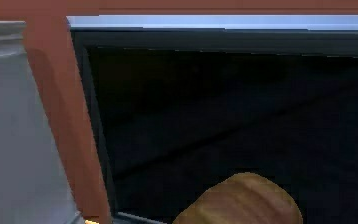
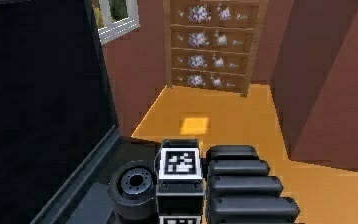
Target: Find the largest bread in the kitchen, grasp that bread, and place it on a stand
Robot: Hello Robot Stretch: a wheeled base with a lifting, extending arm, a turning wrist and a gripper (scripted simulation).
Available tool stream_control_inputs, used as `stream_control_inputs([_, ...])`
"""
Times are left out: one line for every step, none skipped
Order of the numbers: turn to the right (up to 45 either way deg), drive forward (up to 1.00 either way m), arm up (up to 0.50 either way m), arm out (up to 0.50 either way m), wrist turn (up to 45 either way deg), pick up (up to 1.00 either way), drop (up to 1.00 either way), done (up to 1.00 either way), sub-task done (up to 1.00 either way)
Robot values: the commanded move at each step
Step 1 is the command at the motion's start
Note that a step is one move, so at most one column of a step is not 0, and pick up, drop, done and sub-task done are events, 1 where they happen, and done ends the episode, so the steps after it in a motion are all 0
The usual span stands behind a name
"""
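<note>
- Brown bread loaf (image 1: 245, 200) at the forward view's bottom edge, in front of a large black screen (image 1: 227, 110).
- End effector (image 2: 135, 190) low beside the black screen; cannot tell whether it holds anything.

A large flat black panel in a dark grey frame (image 2: 42, 100) is seen along the left side. Beyond it, a white-framed window (image 2: 115, 18) is set in a reddish-brown wall (image 2: 137, 70). A tall wooden shelf unit (image 2: 212, 45) with rows of small pale objects is placed at the far end of an orange-brown floor (image 2: 227, 110). At the bottom edge, a dark segmented arm (image 2: 242, 185) is shown with a white square marker (image 2: 180, 162). Just left of that lies the dark round-bodied gripper (image 2: 135, 187); whether anything is held cannot be told.
</note>
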Motion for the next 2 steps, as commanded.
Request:
stream_control_inputs([0.0,0.0,0.0,0.0,0.0,0.0,1.0,0.0,0.0])
stream_control_inputs([-45.0,0.0,0.0,0.0,0.0,0.0,0.0,0.0,0.0])
